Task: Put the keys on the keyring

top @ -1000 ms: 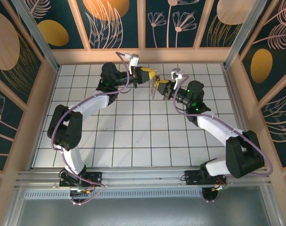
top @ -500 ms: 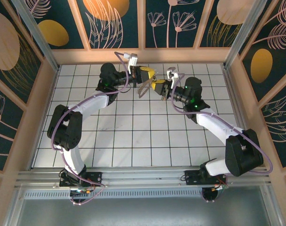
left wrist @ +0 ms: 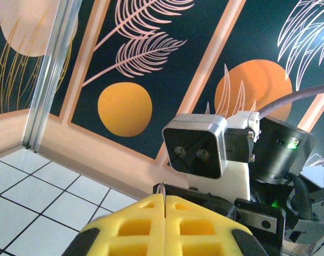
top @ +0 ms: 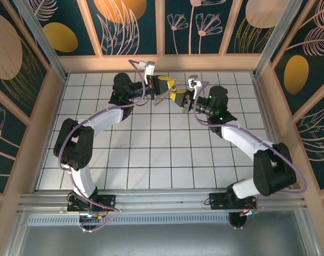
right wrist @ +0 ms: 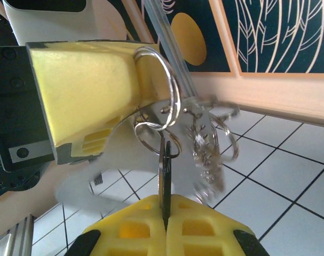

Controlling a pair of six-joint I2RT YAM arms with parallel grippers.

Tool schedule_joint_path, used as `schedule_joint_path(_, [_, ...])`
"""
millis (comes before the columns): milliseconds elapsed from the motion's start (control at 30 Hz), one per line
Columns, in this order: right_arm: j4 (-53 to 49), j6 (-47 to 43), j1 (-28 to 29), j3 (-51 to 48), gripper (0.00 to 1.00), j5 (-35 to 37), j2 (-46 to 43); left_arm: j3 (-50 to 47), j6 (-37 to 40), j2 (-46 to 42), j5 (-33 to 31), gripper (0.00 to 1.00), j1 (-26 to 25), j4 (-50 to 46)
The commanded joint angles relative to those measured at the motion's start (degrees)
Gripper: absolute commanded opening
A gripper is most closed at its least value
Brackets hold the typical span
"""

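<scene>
holding the keyring (right wrist: 171,88) clamped tight, the left gripper (left wrist: 165,205) faces the right gripper (right wrist: 166,216), pinched on a key (right wrist: 165,160). the key seems partly threaded; seating it fully is left.

Colour and pattern register, tiled work cell
Left claw (left wrist: 165,201) and right claw (right wrist: 166,205): yellow pads, black housings. Keyring (right wrist: 175,88): silvery rings. Key (right wrist: 165,165): dark. Counter (top: 151,154): white tiles, dark grid lines. Wall panels (top: 135,26): deep teal, orange discs, pale pink leaf outlines, tan framing. Arms (top: 105,116): white links, black joints. Cable (left wrist: 295,98): mauve.
</scene>
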Motion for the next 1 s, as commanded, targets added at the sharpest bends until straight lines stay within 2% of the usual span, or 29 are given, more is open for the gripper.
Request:
schedule_joint_path(0, [1.3,0.3,1.7,2.1,0.00,-2.8,1.4,-0.2,-1.8,-1.7,0.3,0.00,-0.5,5.3])
schedule_joint_path(233, [-0.6,-0.8,0.2,0.0,0.00,-1.4,-1.2,-0.4,-1.8,-1.6,0.3,0.00,-0.4,5.5])
schedule_joint_path(267, [-0.6,-0.6,-0.3,-0.5,0.04,-1.4,-1.8,-0.4,-1.8,-1.7,0.3,0.00,-0.4,5.5])
schedule_joint_path(400, [-0.4,0.3,-2.4,-3.1,0.35,-1.3,-5.2,-0.5,-1.9,-1.5,0.1,0.00,-0.4,5.8])
schedule_joint_path(467, [0.0,0.9,-3.6,-4.7,0.41,-1.3,-7.4,-0.4,-2.1,-1.5,0.1,0.00,-0.4,5.9])
schedule_joint_path(733, [1.9,3.7,-6.7,-7.2,0.44,0.2,-15.5,-0.4,-2.2,-1.6,0.2,0.00,-0.4,6.0])
schedule_joint_path(967, [10.0,13.5,-6.7,-4.2,0.43,3.1,-12.0,-0.7,-2.4,-1.7,0.0,0.00,-0.5,6.1])
